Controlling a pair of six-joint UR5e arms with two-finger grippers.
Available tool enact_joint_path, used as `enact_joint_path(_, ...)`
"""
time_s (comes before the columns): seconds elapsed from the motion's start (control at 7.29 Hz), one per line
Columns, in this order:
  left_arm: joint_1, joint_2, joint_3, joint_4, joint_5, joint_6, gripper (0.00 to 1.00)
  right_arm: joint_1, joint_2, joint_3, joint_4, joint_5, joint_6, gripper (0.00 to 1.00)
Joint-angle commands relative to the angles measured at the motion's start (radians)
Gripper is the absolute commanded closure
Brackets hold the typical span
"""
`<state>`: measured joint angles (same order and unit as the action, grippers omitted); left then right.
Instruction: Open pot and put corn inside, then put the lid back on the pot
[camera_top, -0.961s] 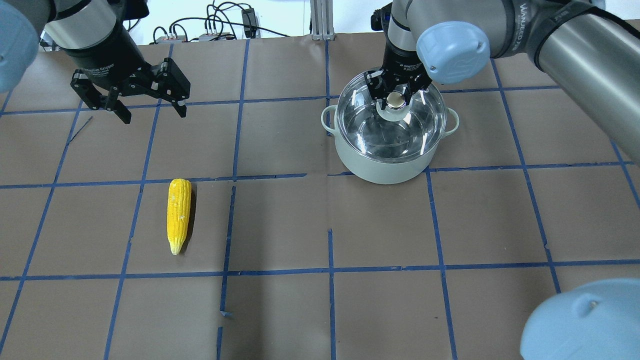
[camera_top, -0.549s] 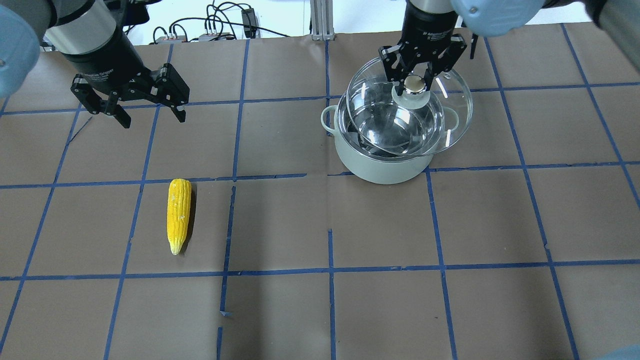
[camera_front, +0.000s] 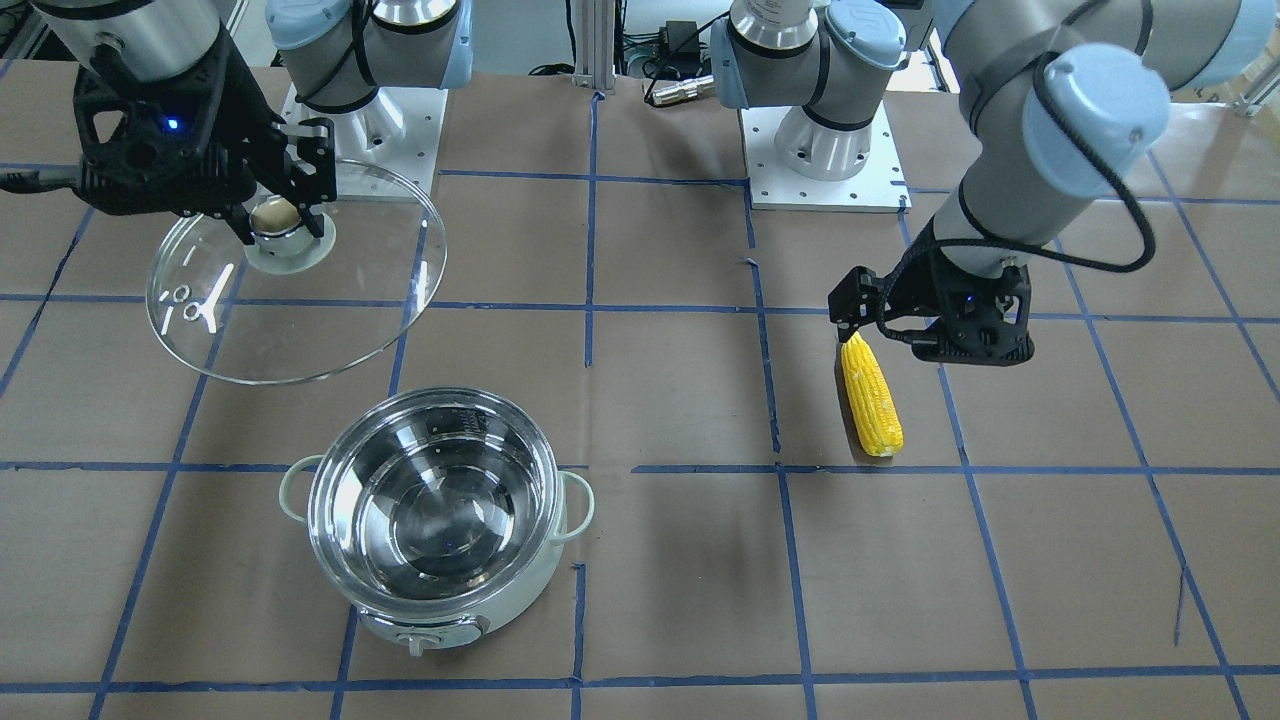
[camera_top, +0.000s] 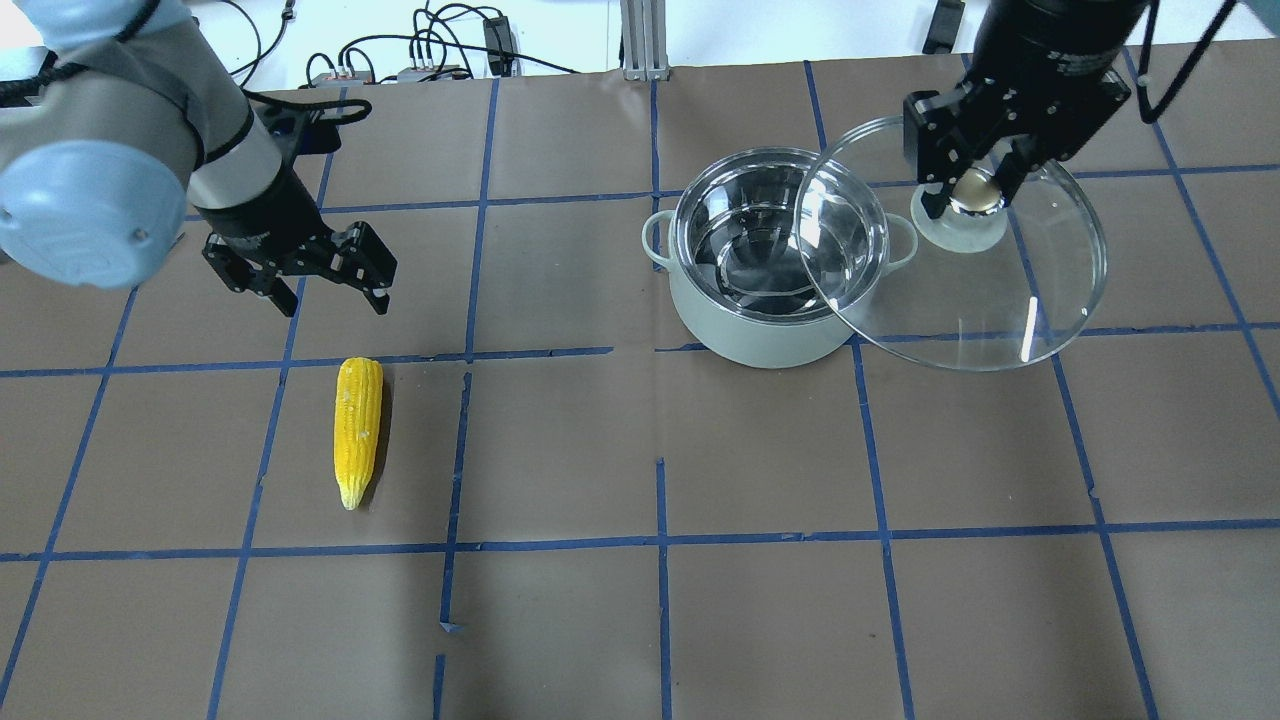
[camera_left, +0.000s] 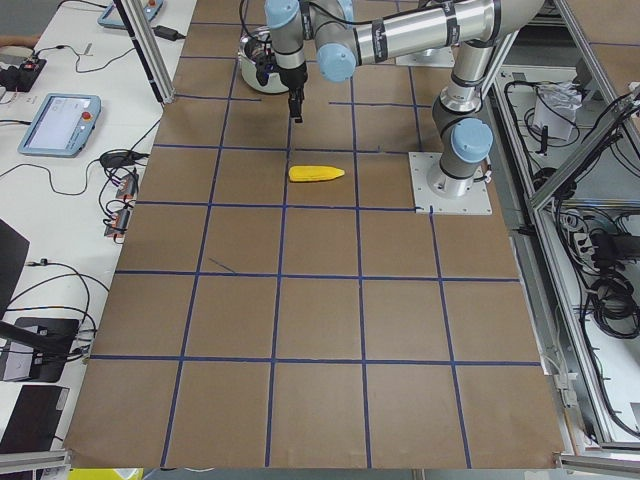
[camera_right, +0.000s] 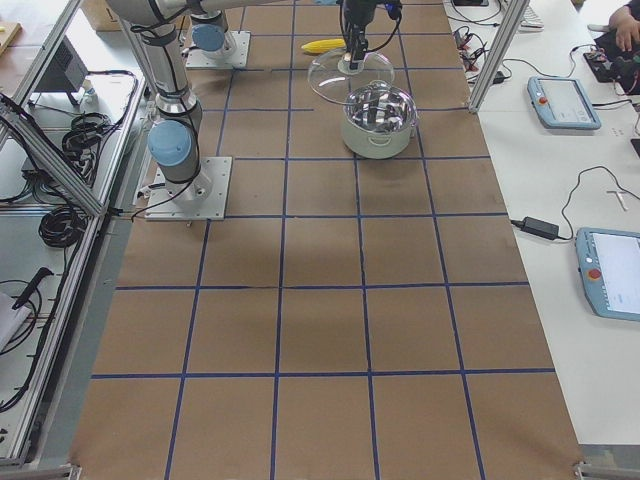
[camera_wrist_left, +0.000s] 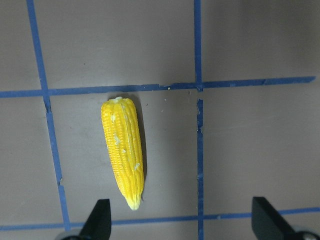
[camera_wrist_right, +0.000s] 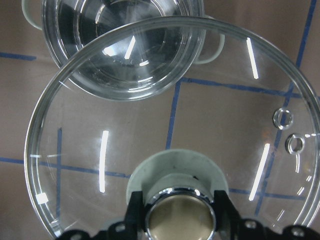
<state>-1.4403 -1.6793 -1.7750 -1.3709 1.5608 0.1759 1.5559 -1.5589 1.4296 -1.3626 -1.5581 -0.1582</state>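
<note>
Brown-papered table (camera_top: 760, 450) is carrying yellow tapered corn cob (camera_top: 358, 430) below spread-fingered left gripper (camera_top: 333, 300), off-centre, long axis square to closing line; right gripper (camera_top: 975, 195) is clamping clear glass lid (camera_top: 1000, 300).

Light is bright and even, falling from above, and shadows on the desk (camera_top: 600, 450) are soft. The corn (camera_top: 358, 432) throws a thin dark shadow along one side in the overhead view. The lid (camera_top: 1000, 300) carries white bar-shaped glare streaks, clearest in the right wrist view. The steel inside of the pot (camera_top: 740, 335) mirrors light and dark patches. Beyond the desk's far edge the overhead view is blown out to white. In the left wrist view the tips of the left gripper (camera_wrist_left: 182, 225) at the bottom edge are blurred, while the corn is sharp. Both side views show things at the desk's far end tiny.
</note>
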Motion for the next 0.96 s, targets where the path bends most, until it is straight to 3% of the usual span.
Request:
enact_joint_path(0.0,0.052,-0.054,-0.214,0.314,0.007,0.048,0.0,-0.01,-0.072,0.09,-0.001,0.009,0.011,0.63)
enact_joint_path(0.14,0.087,-0.084,-0.283,0.442,0.011,0.085,0.0,-0.011,-0.072,0.101,0.0,0.01,0.014,0.63)
enact_joint_path(0.41,0.104,-0.129,-0.305,0.461,0.012,0.091,0.0,-0.011,-0.085,0.141,-0.018,0.013,0.016,0.63)
enact_joint_path(0.69,0.104,-0.207,-0.314,0.614,0.024,0.123,0.06,-0.013,-0.095,0.161,-0.024,0.013,0.014,0.62)
enact_joint_path(0.82,0.103,-0.204,-0.316,0.607,0.028,0.122,0.4,-0.013,-0.095,0.161,-0.024,0.015,0.014,0.62)
